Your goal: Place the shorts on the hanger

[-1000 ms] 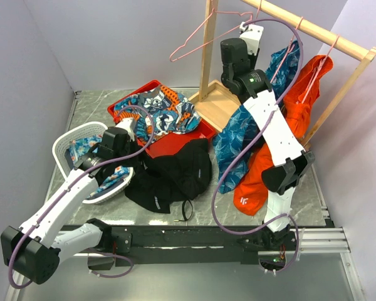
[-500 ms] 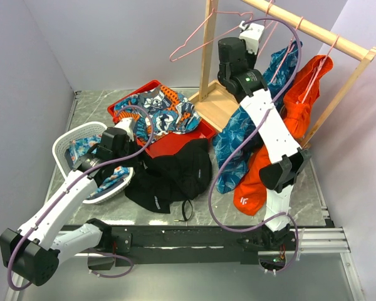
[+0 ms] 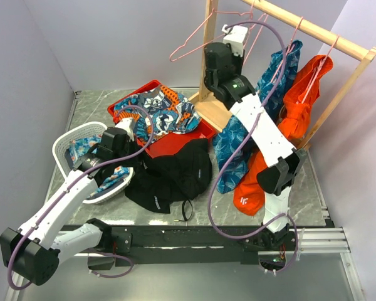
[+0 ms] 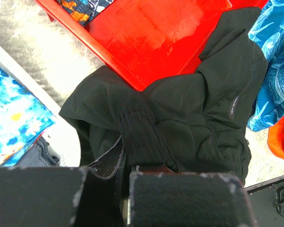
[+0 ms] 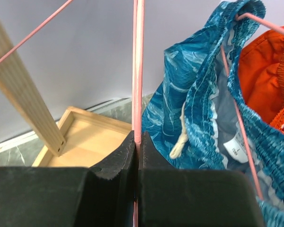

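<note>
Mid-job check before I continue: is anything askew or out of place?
The pink hanger beside the one pinched in the right hand tilts askew, sticking out left of the wooden rail. The black shorts lie bunched, partly over the red tray corner.

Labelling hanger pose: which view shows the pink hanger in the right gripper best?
Top external: the hanger shows as thin slanting wires, partly hidden by the right gripper beside the wooden post. Right wrist shows only its wire pinched between the fingers. Left wrist shows none of it, only the shorts.
</note>
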